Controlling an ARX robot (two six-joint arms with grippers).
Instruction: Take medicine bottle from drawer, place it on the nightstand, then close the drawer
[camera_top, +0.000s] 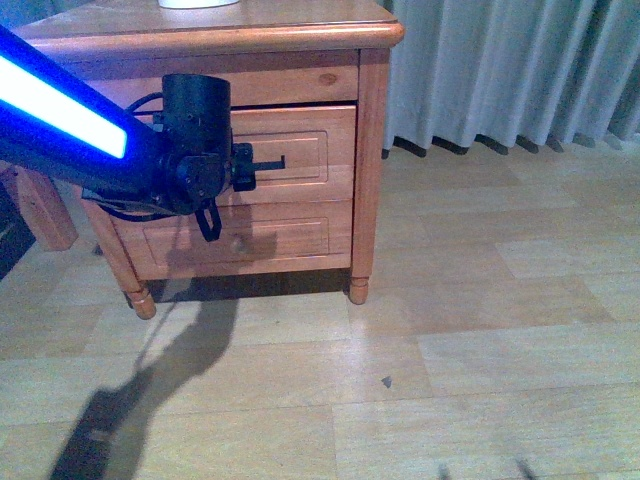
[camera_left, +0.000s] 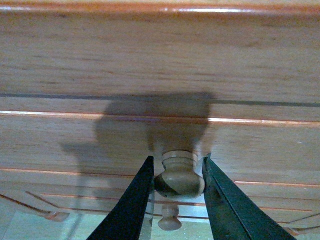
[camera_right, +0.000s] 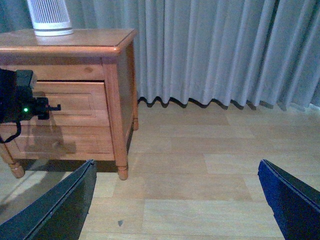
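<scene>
The orange-brown nightstand (camera_top: 372, 150) stands at the upper left, and also shows in the right wrist view (camera_right: 119, 95). Its upper drawer (camera_top: 310, 150) has a thin dark gap along its top edge. My left gripper (camera_left: 177, 162) is shut on that drawer's round wooden knob (camera_left: 179, 176), one finger on each side. In the front view the left gripper (camera_top: 245, 165) hides the knob. My right gripper (camera_right: 177, 165) is open and empty above the bare floor, to the right of the nightstand. The medicine bottle is hidden.
A white ribbed device (camera_right: 50, 17) stands on the nightstand top. The lower drawer (camera_top: 290, 235) with its knob (camera_left: 170, 220) sits beneath. Grey curtains (camera_top: 500, 70) hang behind to the right. A wooden bed-frame leg (camera_top: 40, 210) is at far left. Wooden floor (camera_top: 450, 330) spreads in front.
</scene>
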